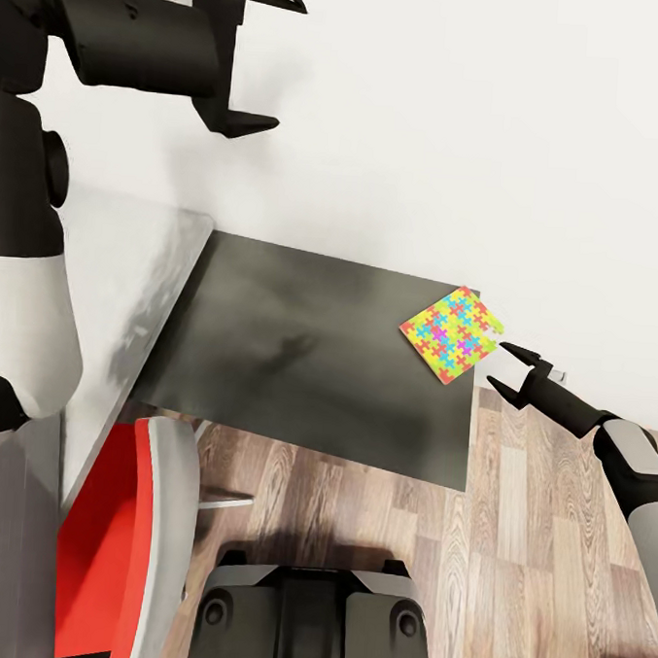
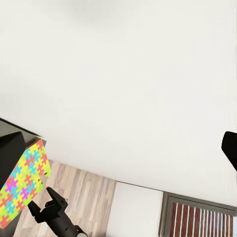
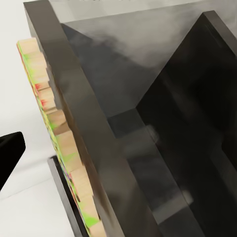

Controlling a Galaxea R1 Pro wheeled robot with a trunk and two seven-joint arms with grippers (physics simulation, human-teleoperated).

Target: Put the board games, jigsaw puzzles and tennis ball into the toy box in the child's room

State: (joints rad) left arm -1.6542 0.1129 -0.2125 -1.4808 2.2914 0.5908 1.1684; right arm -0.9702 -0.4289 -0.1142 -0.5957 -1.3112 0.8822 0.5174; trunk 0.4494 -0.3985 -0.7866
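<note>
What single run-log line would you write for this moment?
phase: reaching | right gripper: open, beside jigsaw puzzle | puzzle: at dark cabinet corner, overhanging | left gripper: open, raised

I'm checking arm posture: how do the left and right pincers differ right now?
The left pincer is raised high near the white wall, away from any toy; the right pincer sits low, just off the edge of the jigsaw puzzle on the dark cabinet. Both are black, open and empty.
</note>
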